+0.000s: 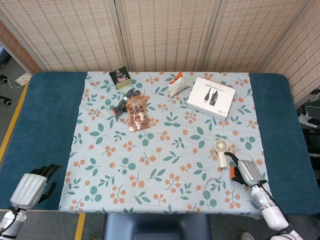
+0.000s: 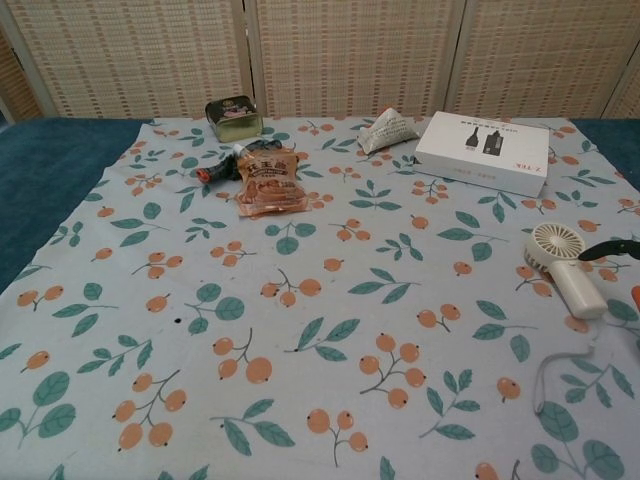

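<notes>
Right hand (image 1: 247, 173), lower right, fingers curled around an orange object, sits just beside a small white fan (image 1: 220, 151). Likely light, rigid plastic; its straight handle looks best to grasp.

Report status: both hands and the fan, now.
Right hand partly closed around an orange object, close beside the small white fan, not holding it. Left hand empty on the blue table edge. Fan lies flat on the floral cloth; nothing between hand and fan.
</notes>
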